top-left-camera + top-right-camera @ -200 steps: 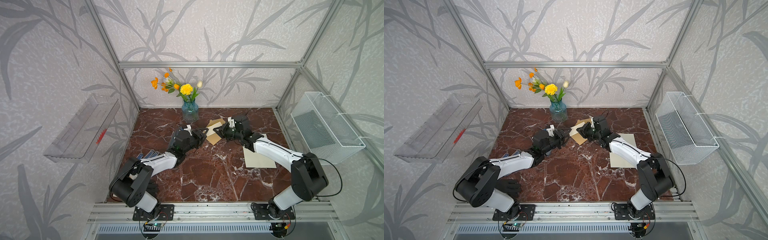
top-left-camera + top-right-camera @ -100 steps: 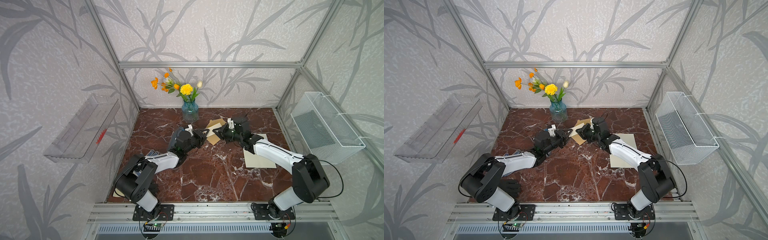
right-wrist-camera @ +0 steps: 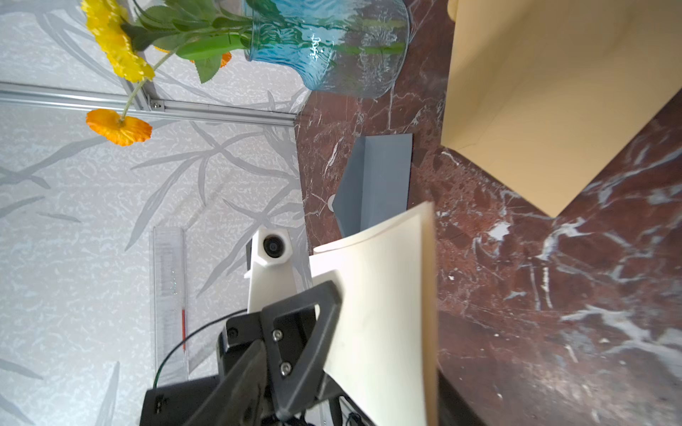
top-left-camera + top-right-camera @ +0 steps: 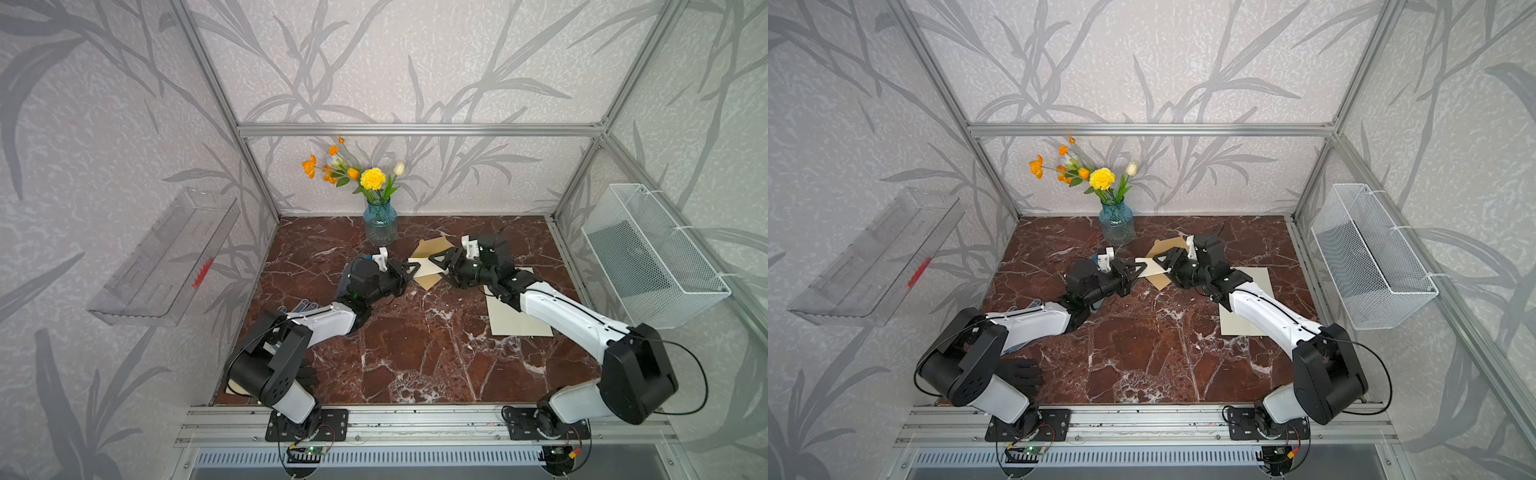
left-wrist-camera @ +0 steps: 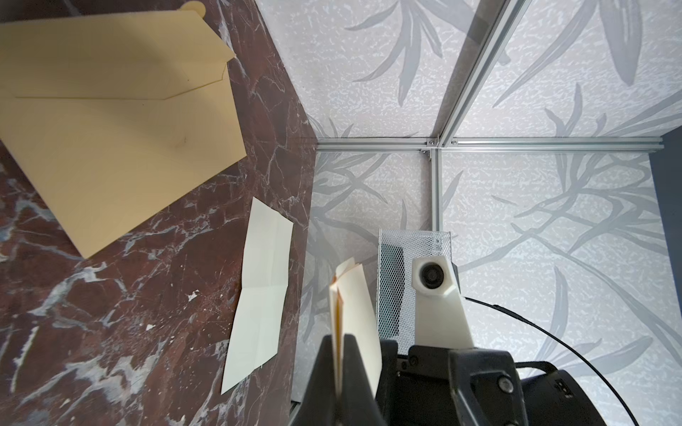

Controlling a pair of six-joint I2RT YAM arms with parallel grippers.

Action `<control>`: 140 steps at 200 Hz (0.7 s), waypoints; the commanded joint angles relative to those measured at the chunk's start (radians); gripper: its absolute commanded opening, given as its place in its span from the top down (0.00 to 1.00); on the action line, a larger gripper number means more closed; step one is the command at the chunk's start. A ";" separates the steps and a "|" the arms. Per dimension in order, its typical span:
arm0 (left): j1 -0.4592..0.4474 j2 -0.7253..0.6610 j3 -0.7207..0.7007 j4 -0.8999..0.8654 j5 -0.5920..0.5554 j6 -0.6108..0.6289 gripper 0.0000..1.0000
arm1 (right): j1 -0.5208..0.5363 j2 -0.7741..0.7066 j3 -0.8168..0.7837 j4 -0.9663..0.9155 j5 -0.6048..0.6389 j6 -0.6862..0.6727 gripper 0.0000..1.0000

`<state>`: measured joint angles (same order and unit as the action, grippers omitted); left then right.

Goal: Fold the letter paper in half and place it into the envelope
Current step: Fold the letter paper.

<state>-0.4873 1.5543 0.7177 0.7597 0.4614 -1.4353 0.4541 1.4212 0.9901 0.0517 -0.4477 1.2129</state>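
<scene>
A black glove [image 4: 1017,374] lies at the table's [image 4: 415,353] front left corner, and a flat sheet [image 4: 511,324] lies by the right edge. Over the middle, the left gripper [image 4: 409,269] is clamped on one end of the folded letter paper [image 4: 426,268], held off the surface. The right gripper [image 4: 442,266] has its jaws parted at the other end. Behind them the envelope [image 4: 432,245] lies flat with its flap open, and a vase [image 4: 379,224] stands at the far edge.

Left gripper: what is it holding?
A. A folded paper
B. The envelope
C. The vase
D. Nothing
A: the left wrist view shows the left gripper shut on a folded paper, while the envelope lies on the table.
</scene>
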 commanded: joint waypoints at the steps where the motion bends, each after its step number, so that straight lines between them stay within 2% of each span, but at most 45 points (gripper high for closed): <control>1: 0.043 -0.064 0.031 -0.086 0.123 0.119 1.00 | -0.073 -0.040 -0.052 -0.005 -0.100 -0.040 0.32; 21: 0.090 -0.064 0.037 -0.081 0.224 0.146 1.00 | -0.138 -0.002 -0.060 0.011 -0.258 -0.050 0.27; 49: 0.142 -0.024 0.043 0.012 0.347 0.124 1.00 | -0.151 0.067 -0.079 0.128 -0.395 -0.007 0.21; 70: 0.155 0.039 0.053 0.136 0.409 0.056 1.00 | -0.150 0.080 -0.100 0.236 -0.424 0.044 0.17; 107: 0.156 0.155 0.070 0.341 0.460 -0.075 1.00 | -0.147 0.079 -0.102 0.291 -0.453 0.058 0.07; 140: 0.154 0.179 0.082 0.364 0.474 -0.099 1.00 | -0.137 0.095 -0.093 0.301 -0.461 0.058 0.06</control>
<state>-0.3328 1.7344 0.7647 1.0183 0.8845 -1.4940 0.3069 1.5085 0.8829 0.2962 -0.8761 1.2652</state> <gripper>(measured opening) 0.048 0.944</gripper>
